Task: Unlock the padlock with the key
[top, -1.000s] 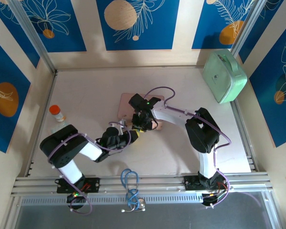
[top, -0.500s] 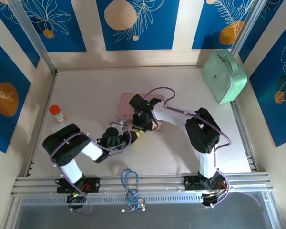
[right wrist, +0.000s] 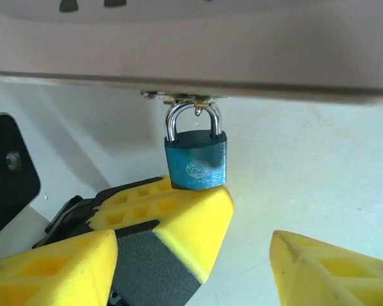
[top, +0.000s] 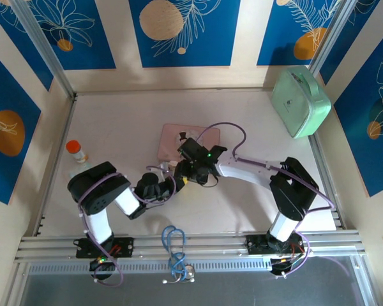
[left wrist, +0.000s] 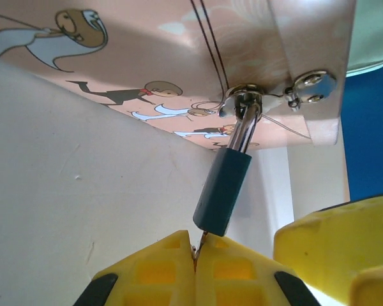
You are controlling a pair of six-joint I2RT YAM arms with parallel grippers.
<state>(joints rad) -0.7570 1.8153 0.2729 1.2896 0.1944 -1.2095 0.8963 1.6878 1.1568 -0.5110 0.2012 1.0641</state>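
The small blue-teal padlock [right wrist: 195,159] hangs by its silvery shackle [right wrist: 192,120] from the clasp [left wrist: 242,102] of the pink picture tin [top: 179,137]. My left gripper [left wrist: 195,247] is shut on the key [left wrist: 196,241], and the key's tip sits in the bottom of the padlock [left wrist: 222,191]. Just a sliver of the key shows between the yellow fingers [left wrist: 154,271]. My right gripper [right wrist: 255,255] is open just in front of the padlock and a little above it, with nothing between its fingers. From above, the left gripper [top: 177,182] and right gripper [top: 190,173] meet at the tin's near edge.
A mint-green case [top: 300,102] leans at the back right. An orange-capped bottle [top: 76,152] stands at the left, close to the left arm. A blue stethoscope hangs over the front rail between the arm bases.
The right arm has swung its elbow out to the right and its wrist has come nearer the front, still partly over the tin. The left arm's shoulder turned slightly; its gripper stayed at the padlock.
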